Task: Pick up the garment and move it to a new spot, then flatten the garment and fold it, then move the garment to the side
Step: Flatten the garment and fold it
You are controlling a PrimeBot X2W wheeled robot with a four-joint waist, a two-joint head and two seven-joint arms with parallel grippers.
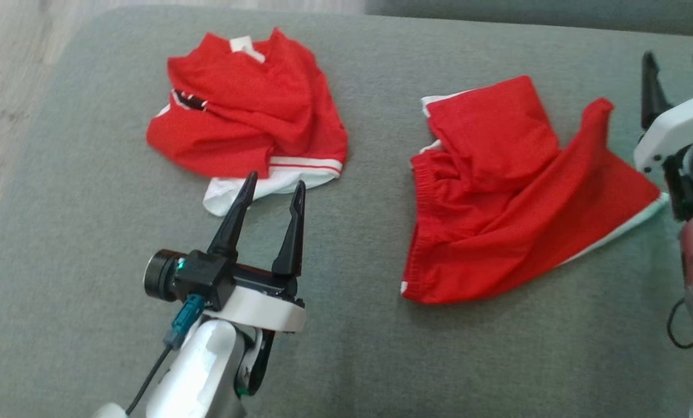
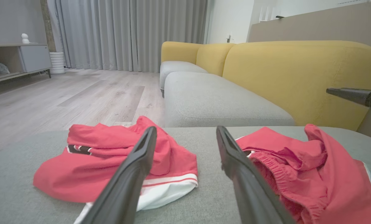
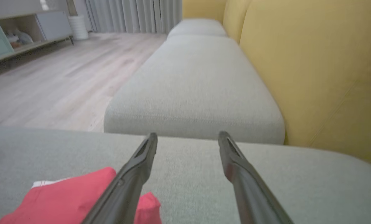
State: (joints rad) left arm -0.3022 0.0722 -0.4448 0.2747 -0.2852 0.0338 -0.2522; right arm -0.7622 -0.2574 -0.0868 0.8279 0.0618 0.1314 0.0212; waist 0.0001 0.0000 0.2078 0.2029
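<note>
In the head view, the red shorts (image 1: 497,220) lay crumpled on the grey cushion (image 1: 352,348), to the right of a red jersey (image 1: 247,116). The left gripper (image 1: 276,180) stood wide open near the jersey's white hem. The right gripper (image 1: 674,55) was beside the shorts. In the left wrist view, the spread fingers framed bare cushion between both garments. In the right wrist view, the fingers were wide apart and empty.

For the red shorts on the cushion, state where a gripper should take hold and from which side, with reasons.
Probably the raised far-right corner of the shorts: it stands up off the cushion, so jaws can close round it. Come from the right, where the open right gripper is nearest.
</note>
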